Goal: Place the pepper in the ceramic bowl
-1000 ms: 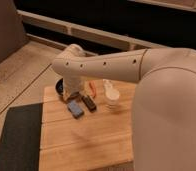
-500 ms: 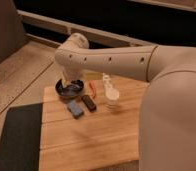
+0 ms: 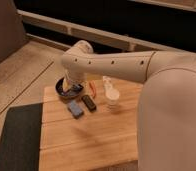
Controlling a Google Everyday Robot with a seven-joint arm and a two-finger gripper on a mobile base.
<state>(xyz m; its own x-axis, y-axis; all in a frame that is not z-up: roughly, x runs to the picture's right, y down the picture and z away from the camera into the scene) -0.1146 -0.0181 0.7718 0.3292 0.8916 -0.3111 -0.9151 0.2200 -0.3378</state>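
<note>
The dark ceramic bowl (image 3: 59, 89) sits at the far left of the wooden table (image 3: 96, 142). The small orange-red pepper (image 3: 92, 89) lies on the table just right of the bowl, outside it. My gripper (image 3: 69, 86) hangs down from the arm's wrist over the bowl, partly hidden by the arm (image 3: 111, 65), which reaches in from the right. The pepper lies apart from the gripper.
A blue rectangular block (image 3: 75, 108) and a small black oblong object (image 3: 89, 103) lie in front of the bowl. A white cup (image 3: 111, 98) stands to the right of the pepper. A dark mat (image 3: 16, 137) lies on the floor left of the table.
The arm's elbow has risen and shifted a little right, uncovering more of the bowl and the pepper. The objects on the table have not moved.
</note>
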